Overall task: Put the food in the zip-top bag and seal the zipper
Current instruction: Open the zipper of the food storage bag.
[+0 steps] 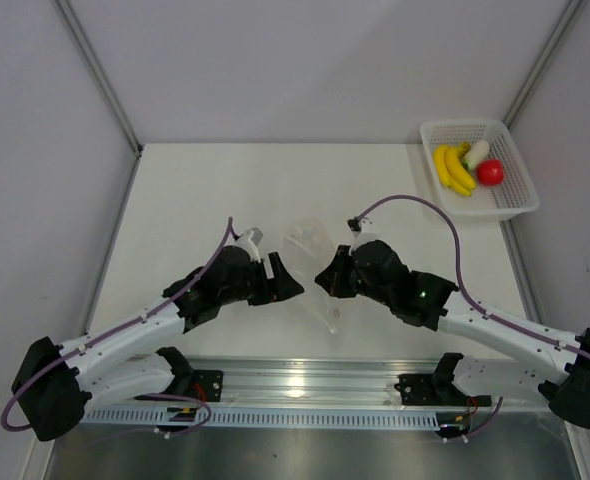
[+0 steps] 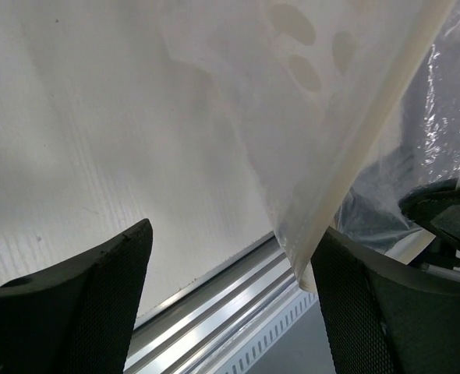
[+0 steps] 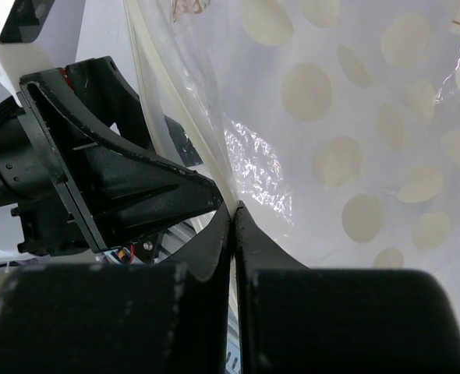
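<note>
Zip-top bag (image 1: 313,262) at table (image 1: 205,200) centre; food (image 1: 460,168) in basket (image 1: 495,213), far right.

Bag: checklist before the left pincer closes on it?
1. Right pincer shut on the zip-top bag: ok.
2. Left pincer open: ok.
3. Bag edge between the left pincer's fingers: ok.
4. Bag mouth open: cannot tell.
5. Food loaded: not ok. The banana bunch, red fruit and radish lie in the basket.
</note>
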`<state>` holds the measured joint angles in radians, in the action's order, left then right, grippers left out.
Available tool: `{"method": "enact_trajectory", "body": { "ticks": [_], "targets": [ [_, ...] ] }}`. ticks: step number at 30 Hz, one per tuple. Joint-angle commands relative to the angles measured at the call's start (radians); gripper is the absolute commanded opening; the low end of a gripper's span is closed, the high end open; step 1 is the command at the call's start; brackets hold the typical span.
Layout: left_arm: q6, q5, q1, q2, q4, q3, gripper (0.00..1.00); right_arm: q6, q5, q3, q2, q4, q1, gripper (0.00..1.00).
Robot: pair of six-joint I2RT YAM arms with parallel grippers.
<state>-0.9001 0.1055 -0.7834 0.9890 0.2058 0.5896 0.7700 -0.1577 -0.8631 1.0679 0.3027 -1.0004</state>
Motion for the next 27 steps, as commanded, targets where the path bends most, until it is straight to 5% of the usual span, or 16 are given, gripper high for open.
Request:
{"method": "enact_trajectory", "body": {
  "ticks": [1, 6, 9, 13, 14, 21, 27],
  "targets": [
    [0.024, -0.001, -0.005, -0.026, -0.043, 0.035, 0.82, 0.015, 0.01, -0.024, -0.002, 0.001, -0.004, 0.0],
    [0.015, 0.013, -0.004, 0.0, -0.043, 0.047, 0.76, 0.023, 0.043, -0.031, 0.007, -0.028, -0.004, 0.0],
    [0.024, 0.014, -0.005, 0.007, -0.037, 0.071, 0.64, 0.026, 0.058, -0.053, 0.023, -0.027, 0.005, 0.0],
    [0.07, -0.033, -0.004, -0.026, 0.061, 0.153, 0.19, 0.028, 0.073, -0.071, 0.044, -0.014, 0.037, 0.0],
    [0.091, -0.073, -0.005, -0.035, 0.132, 0.176, 0.01, 0.023, 0.098, -0.073, 0.047, -0.011, 0.064, 0.0],
    [0.2, -0.187, -0.005, -0.081, 0.423, 0.43, 0.01, -0.049, 0.227, -0.14, 0.089, 0.07, 0.239, 0.0],
    [0.299, -0.152, -0.004, 0.054, 0.578, 0.622, 0.01, -0.09, 0.36, -0.154, 0.157, 0.076, 0.391, 0.0]
  ]
}}
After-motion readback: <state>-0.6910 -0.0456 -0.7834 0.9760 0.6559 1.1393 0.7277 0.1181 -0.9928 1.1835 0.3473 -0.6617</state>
